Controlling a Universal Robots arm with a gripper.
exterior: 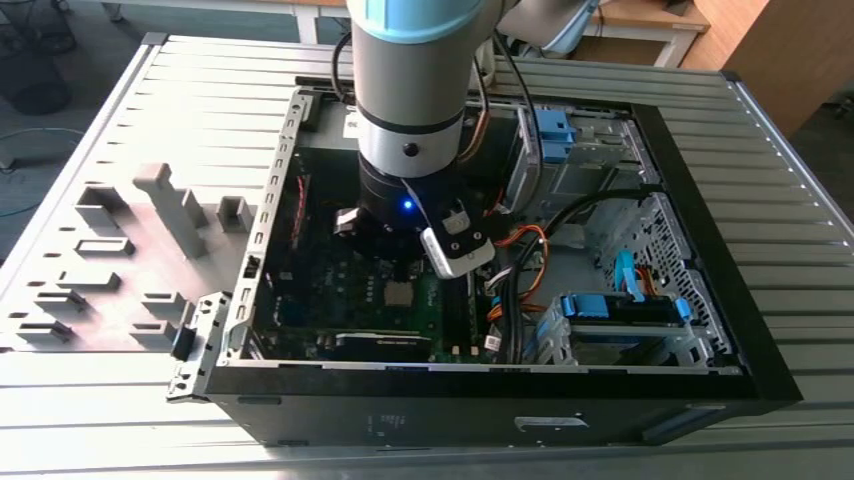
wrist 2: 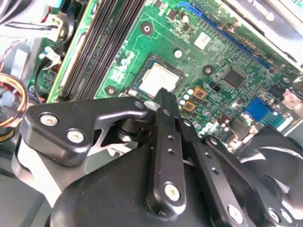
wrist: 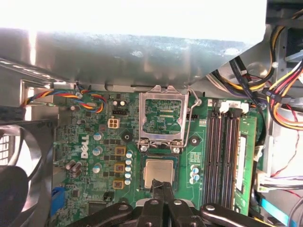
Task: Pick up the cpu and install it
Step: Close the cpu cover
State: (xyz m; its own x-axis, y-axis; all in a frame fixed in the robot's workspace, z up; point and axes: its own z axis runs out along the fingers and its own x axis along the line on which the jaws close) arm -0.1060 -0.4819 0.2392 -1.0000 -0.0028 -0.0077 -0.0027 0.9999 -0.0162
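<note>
I note the cpu (wrist: 158, 171) lies flat in its socket (wrist: 143, 170), the hinged frame (wrist: 162, 92) standing open to admit it, while my tool (wrist: 162, 186) hangs closed on nothing just at its edge.

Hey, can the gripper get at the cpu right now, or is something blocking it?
Probably yes. The cpu lies uncovered, the hinged frame is swung open, and the gripper is right at its edge with nothing between.
</note>
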